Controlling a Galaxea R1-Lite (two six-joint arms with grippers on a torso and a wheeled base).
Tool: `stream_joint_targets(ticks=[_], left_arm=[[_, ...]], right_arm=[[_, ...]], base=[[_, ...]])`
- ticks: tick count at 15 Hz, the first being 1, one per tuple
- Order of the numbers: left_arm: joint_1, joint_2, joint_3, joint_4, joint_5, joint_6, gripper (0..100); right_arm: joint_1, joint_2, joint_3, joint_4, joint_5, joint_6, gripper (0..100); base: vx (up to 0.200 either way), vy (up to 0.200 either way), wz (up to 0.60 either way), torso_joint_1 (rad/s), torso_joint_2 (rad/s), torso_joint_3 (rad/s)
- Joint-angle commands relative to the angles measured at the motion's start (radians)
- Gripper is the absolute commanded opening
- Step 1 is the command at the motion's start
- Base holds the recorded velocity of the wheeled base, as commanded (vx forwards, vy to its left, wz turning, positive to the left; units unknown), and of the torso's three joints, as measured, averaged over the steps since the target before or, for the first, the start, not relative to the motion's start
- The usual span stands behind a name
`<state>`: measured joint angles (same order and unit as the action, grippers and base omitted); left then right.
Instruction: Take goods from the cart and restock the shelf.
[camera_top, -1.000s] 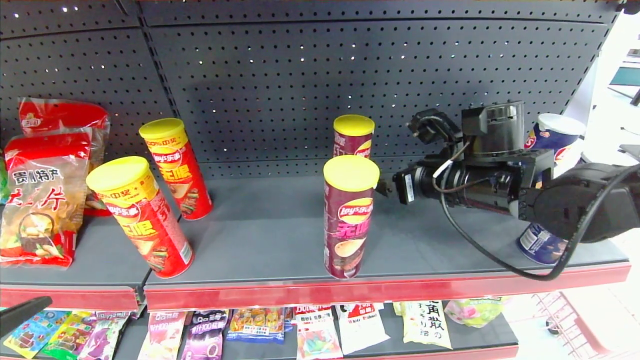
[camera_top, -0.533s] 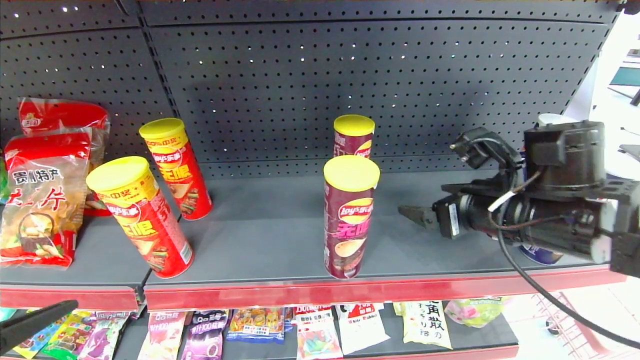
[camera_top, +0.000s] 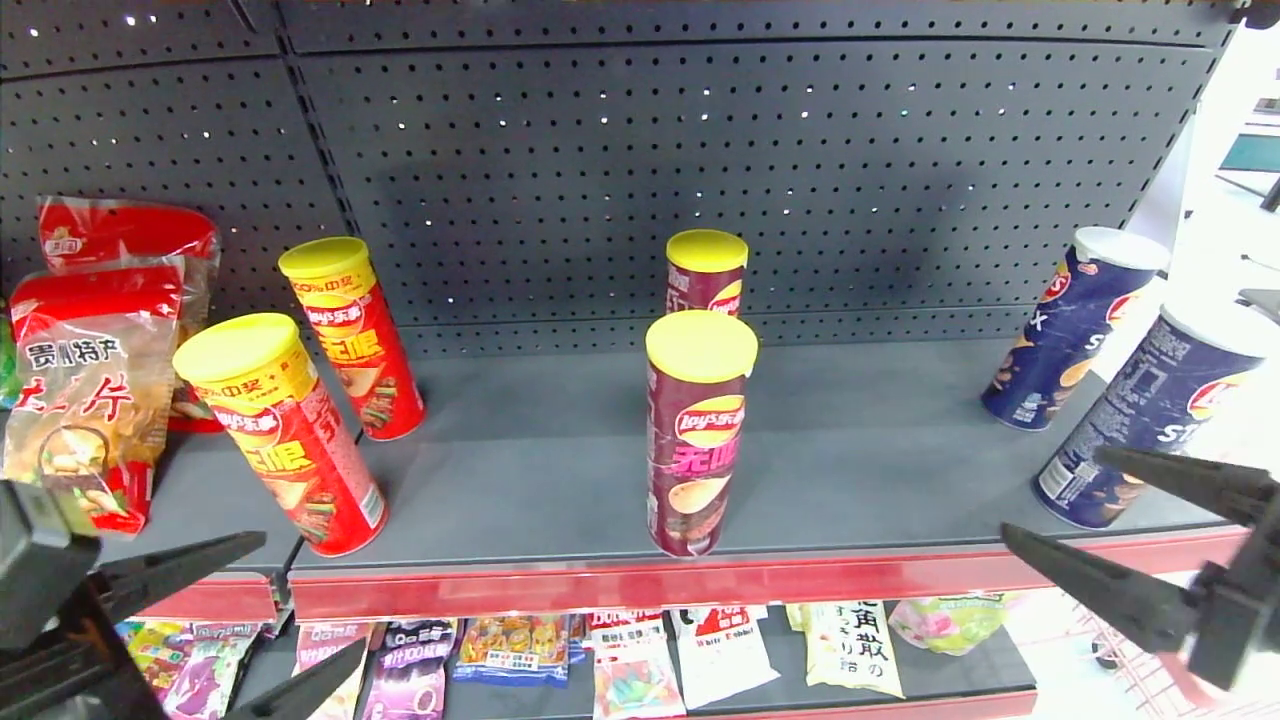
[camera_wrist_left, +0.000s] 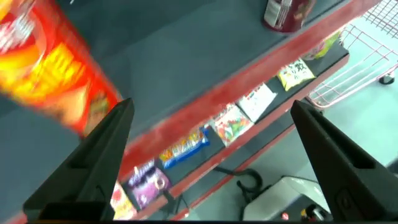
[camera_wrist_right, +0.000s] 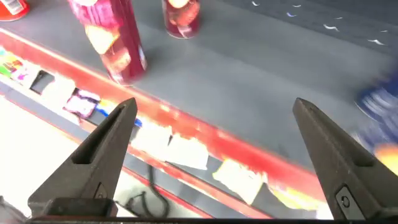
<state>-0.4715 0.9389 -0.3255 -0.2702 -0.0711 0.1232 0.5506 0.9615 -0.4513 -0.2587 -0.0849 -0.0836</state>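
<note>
Head view: red cans (camera_top: 280, 430) stand at L of the shelf (camera_top: 540, 440), purple cans (camera_top: 698, 440) mid, blue cans (camera_top: 1075, 330) at R end; L hand (camera_top: 312, 592) and R hand (camera_top: 1052, 491) sit low by the shelf's red front edge, fingers apart, nothing held. L wrist view: L hand spread wide, a red can near one finger, cart (camera_wrist_left: 357, 62) beyond. R wrist view: R hand likewise spread, purple cans on the shelf ahead, a blurred blue can near one finger.

- Two red plastic bags of nuts (camera_top: 75, 390) stand one behind the other at the left end of the grey shelf (camera_top: 560, 470).
- Colourful flat snack packets (camera_top: 640, 660) lie in a row on the tier below.
- A dark perforated metal back panel (camera_top: 700, 150) rises behind.
</note>
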Motion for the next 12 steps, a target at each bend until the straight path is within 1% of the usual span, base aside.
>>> stream_joint_targets(ticks=[1, 2, 3, 5, 6, 8, 10, 12], left_arm=[[-0.010, 0.262, -0.001, -0.185, -0.019, 0.013, 100], [-0.035, 0.359, -0.010, -0.288, -0.013, 0.015, 100], [-0.050, 0.405, -0.021, -0.322, -0.006, 0.013, 100], [-0.087, 0.526, -0.095, -0.336, 0.059, 0.012, 100], [-0.104, 0.581, -0.139, -0.337, 0.083, 0.003, 100], [-0.130, 0.666, -0.205, -0.339, 0.137, -0.053, 100], [-0.157, 0.735, -0.265, -0.337, 0.188, -0.079, 100], [-0.164, 0.773, -0.297, -0.333, 0.194, -0.080, 100]], right_arm=[[-0.043, -0.431, 0.048, 0.257, -0.042, -0.033, 100], [-0.072, -0.518, -0.001, 0.415, -0.049, -0.031, 100], [-0.098, -0.549, -0.014, 0.458, -0.055, -0.028, 100], [-0.198, -0.592, 0.000, 0.477, -0.064, -0.013, 100], [-0.219, -0.595, 0.005, 0.477, -0.061, -0.002, 100], [-0.224, -0.596, 0.008, 0.477, -0.062, 0.021, 100], [-0.224, -0.596, 0.008, 0.475, -0.065, 0.041, 100], [-0.224, -0.598, 0.011, 0.475, -0.069, 0.042, 100]], base=[[0.000, 0.000, 0.00, 0.000, 0.00, 0.000], [0.000, 0.000, 0.00, 0.000, 0.00, 0.000], [0.000, 0.000, 0.00, 0.000, 0.00, 0.000], [0.000, 0.000, 0.00, 0.000, 0.00, 0.000], [0.000, 0.000, 0.00, 0.000, 0.00, 0.000], [0.000, 0.000, 0.00, 0.000, 0.00, 0.000], [0.000, 0.000, 0.00, 0.000, 0.00, 0.000], [0.000, 0.000, 0.00, 0.000, 0.00, 0.000]])
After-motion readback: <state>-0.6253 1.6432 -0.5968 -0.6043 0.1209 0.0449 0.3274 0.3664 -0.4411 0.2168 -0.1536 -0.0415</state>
